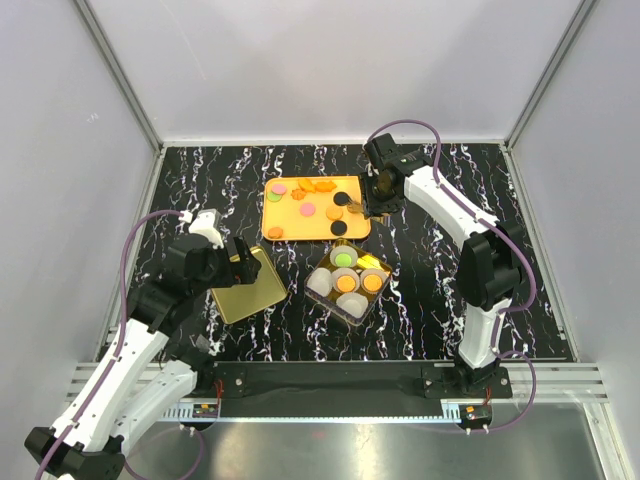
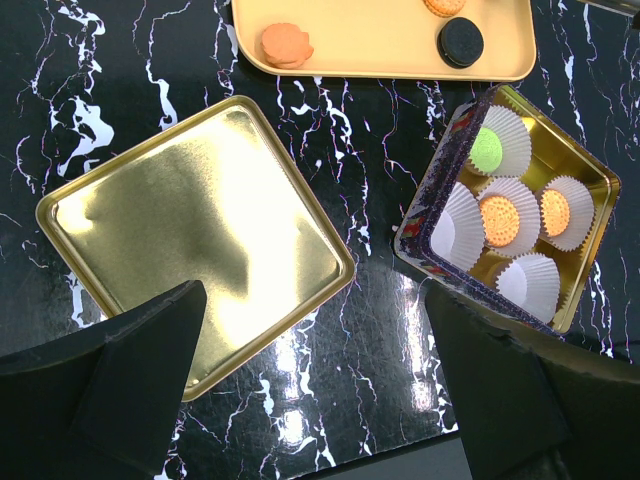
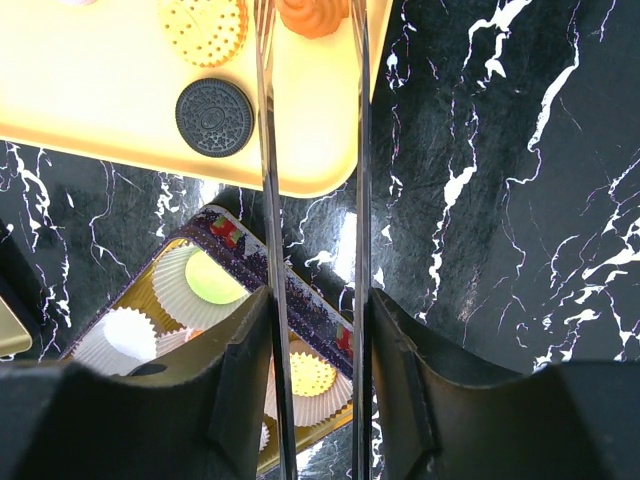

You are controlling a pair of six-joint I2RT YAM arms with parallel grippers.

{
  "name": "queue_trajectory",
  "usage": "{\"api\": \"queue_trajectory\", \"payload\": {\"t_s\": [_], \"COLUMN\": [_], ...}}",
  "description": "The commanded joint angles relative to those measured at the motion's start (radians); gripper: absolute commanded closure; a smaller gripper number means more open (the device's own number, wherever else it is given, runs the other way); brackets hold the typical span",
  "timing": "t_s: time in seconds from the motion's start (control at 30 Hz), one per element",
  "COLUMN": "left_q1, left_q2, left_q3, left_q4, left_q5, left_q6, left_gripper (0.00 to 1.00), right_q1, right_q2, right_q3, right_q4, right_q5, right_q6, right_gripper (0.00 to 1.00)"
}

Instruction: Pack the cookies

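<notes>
Cookies lie on the orange tray (image 1: 315, 222): a black one (image 3: 214, 117), a round orange one (image 3: 204, 28) and a flower-shaped orange one (image 3: 312, 14). My right gripper (image 3: 318, 300) is partly open around metal tongs (image 3: 265, 150). Their blades run either side of the flower-shaped cookie at the tray's right edge, and their tips are cut off by the frame. The tin (image 2: 425, 250) holds paper cups with a green cookie (image 2: 486, 150) and two orange ones (image 2: 499, 220). My left gripper (image 2: 315, 330) stands open and empty over the lid.
A gold square lid (image 2: 200, 240) lies flat on the black marbled table left of the tin (image 1: 328, 300). Some paper cups (image 2: 530, 283) in the tin are empty. White walls with metal posts enclose the table on three sides.
</notes>
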Motion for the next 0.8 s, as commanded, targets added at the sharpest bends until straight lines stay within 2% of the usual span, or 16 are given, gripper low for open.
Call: {"api": "queue_trajectory", "payload": {"t_s": [0.0, 0.77], "left_q1": [-0.004, -0.004], "left_q2": [-0.002, -0.005], "left_q3": [-0.002, -0.001], "left_q4": [0.031, 0.031], "left_q5": [-0.017, -0.02], "left_q6": [-0.001, -0.001], "left_gripper": [0.01, 0.01], "right_q1": [-0.002, 0.004], "right_q2": [-0.041, 0.039], "right_q3": [0.035, 0.093], "right_q4": [-0.004, -0.041], "right_q5": [0.0, -0.025], "right_q6": [-0.01, -0.024], "right_gripper": [0.52, 0.5]}}
